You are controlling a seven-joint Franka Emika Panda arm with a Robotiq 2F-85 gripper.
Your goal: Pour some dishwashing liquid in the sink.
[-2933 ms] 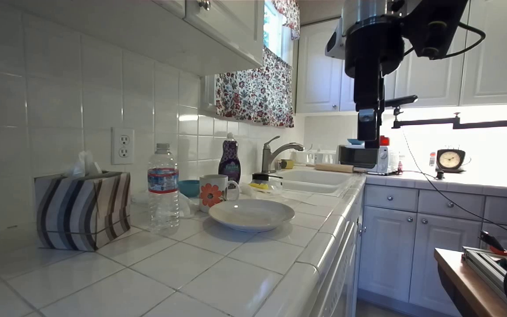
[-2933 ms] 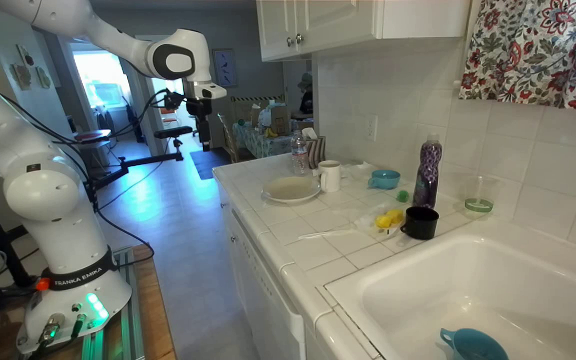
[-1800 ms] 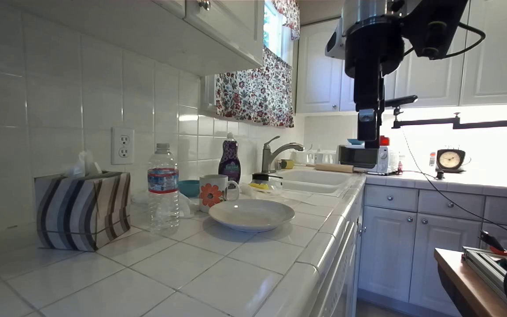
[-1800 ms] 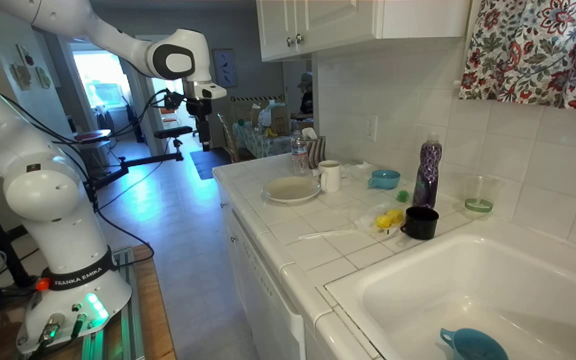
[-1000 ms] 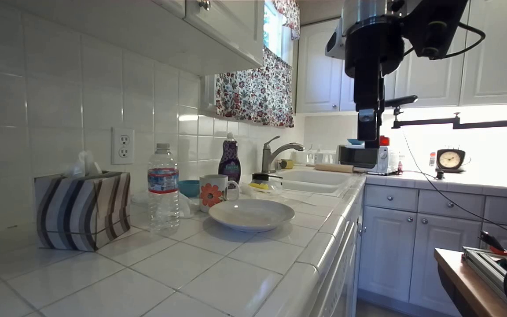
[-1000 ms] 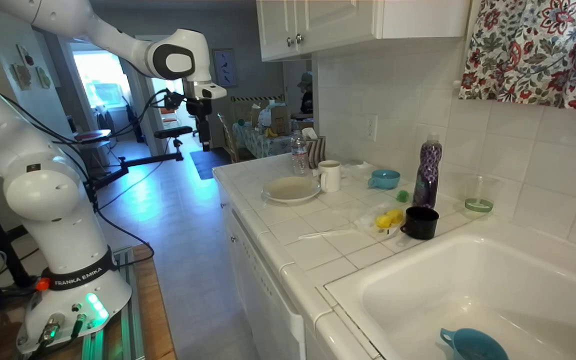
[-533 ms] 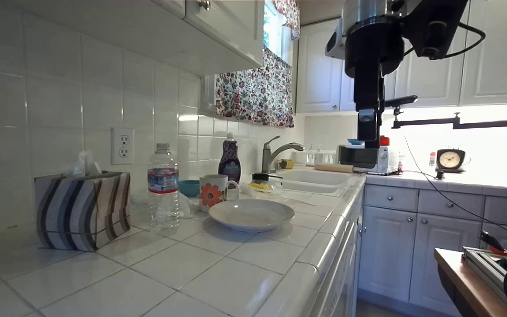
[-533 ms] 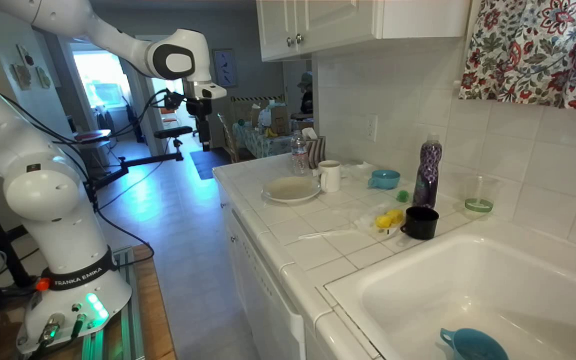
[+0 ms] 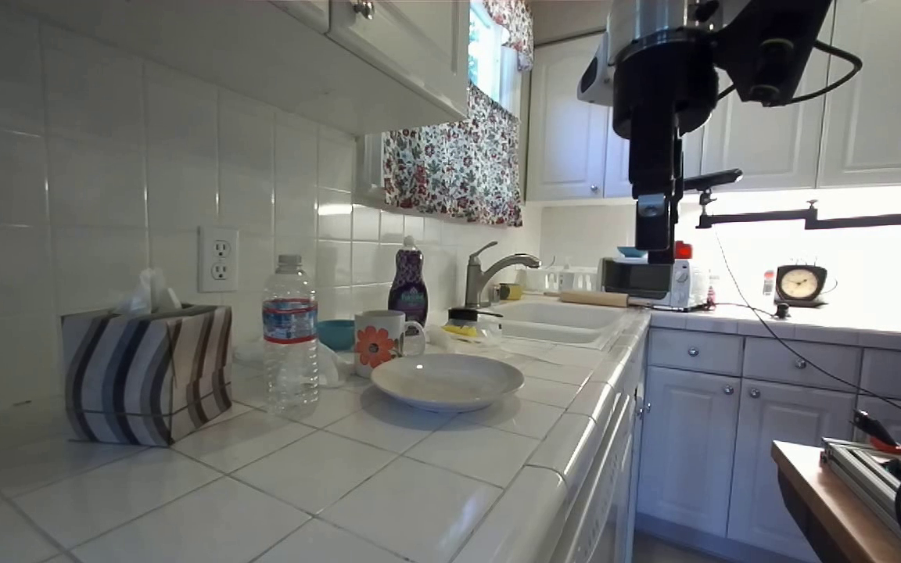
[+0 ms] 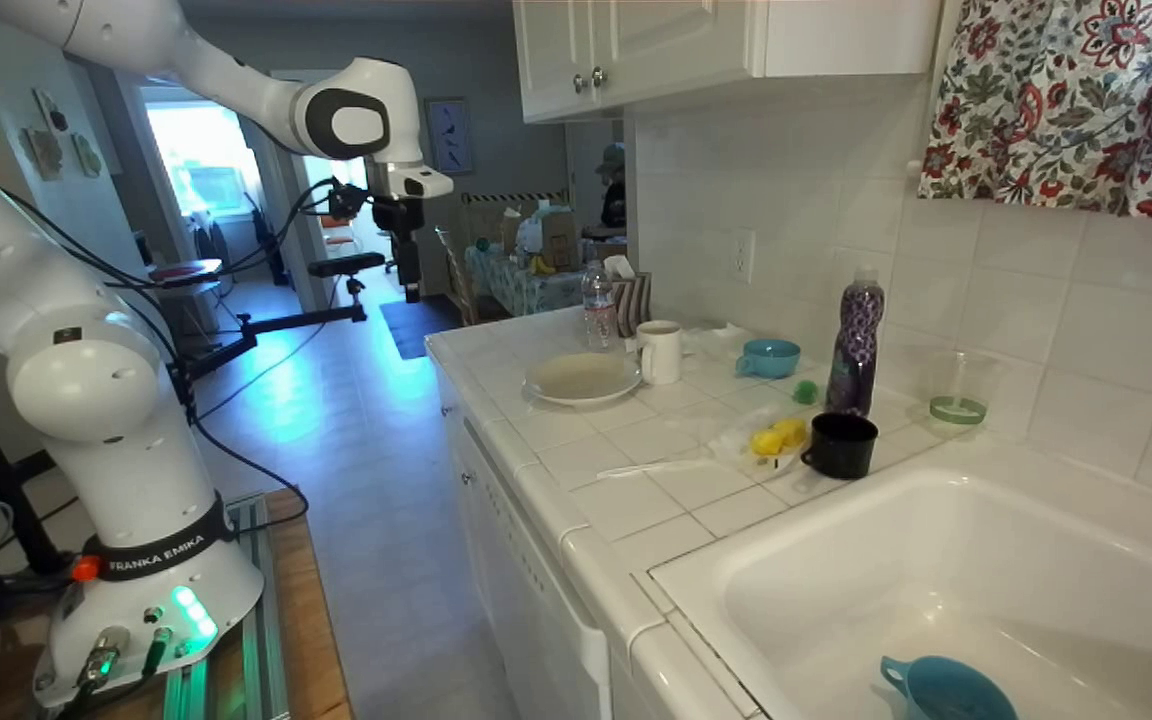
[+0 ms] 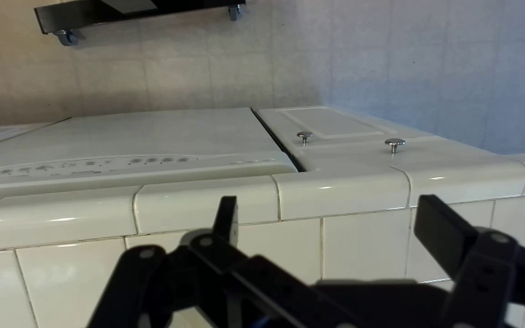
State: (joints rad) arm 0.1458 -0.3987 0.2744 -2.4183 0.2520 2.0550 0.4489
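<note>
White and glossy, the sink (image 10: 946,545) seems to have had nothing poured into it yet. Upright near the sink stands the dark purple dishwashing liquid (image 10: 854,345), untouched, so grasping, carrying and tipping it all appear left to do. Well apart from the sink, the gripper (image 11: 328,212) hangs with its jaws spread wide and nothing between them.
</note>
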